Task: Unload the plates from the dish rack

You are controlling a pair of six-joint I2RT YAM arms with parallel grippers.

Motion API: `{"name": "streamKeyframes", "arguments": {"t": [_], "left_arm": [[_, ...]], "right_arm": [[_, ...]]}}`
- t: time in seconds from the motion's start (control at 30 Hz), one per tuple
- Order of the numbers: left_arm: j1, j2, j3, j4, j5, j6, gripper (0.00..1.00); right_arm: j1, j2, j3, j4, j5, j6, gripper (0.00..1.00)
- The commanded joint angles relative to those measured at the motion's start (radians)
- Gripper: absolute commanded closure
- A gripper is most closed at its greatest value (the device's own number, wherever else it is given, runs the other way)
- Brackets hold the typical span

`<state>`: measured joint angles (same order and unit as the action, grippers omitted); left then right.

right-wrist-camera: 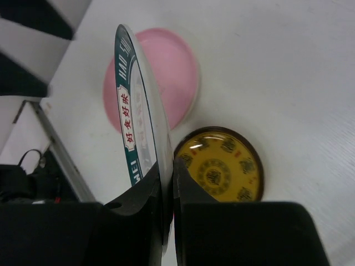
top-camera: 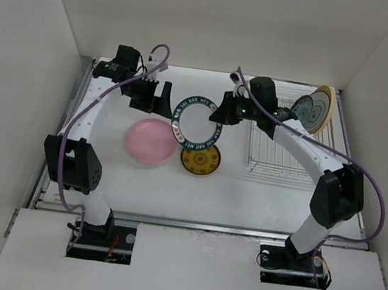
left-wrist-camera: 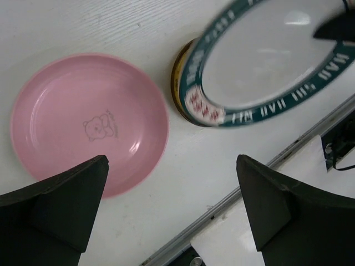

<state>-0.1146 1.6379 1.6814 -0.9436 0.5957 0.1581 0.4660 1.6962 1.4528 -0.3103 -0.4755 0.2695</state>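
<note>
My right gripper (top-camera: 221, 114) is shut on the rim of a white plate with a teal lettered rim (top-camera: 195, 122), holding it tilted above the table; it also shows in the right wrist view (right-wrist-camera: 136, 127) and the left wrist view (left-wrist-camera: 266, 61). A pink plate (top-camera: 149, 140) and a small gold-patterned plate (top-camera: 200, 161) lie flat on the table. The silver wire dish rack (top-camera: 283, 146) stands at the right, with a teal plate and a cream plate (top-camera: 315, 107) upright at its far end. My left gripper (top-camera: 156, 96) is open and empty above the pink plate (left-wrist-camera: 89, 119).
White walls enclose the table on three sides. The table's metal front edge (top-camera: 198, 224) runs before the arm bases. A purple cable (top-camera: 375, 212) loops beside the right arm.
</note>
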Motion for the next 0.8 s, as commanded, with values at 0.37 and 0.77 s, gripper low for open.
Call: {"name": "streamKeyframes", "arguments": {"t": [0.37, 0.77], "left_arm": [[-0.054, 0.169, 0.058, 0.034, 0.202, 0.027, 0.36], [-0.063, 0.220, 0.127, -0.043, 0.254, 0.006, 1.00]], "right_arm": [[0.006, 0.062, -0.011, 0.338, -0.345, 0.054, 1.00], [0.006, 0.102, 0.039, 0.304, -0.246, 0.073, 0.96]]}}
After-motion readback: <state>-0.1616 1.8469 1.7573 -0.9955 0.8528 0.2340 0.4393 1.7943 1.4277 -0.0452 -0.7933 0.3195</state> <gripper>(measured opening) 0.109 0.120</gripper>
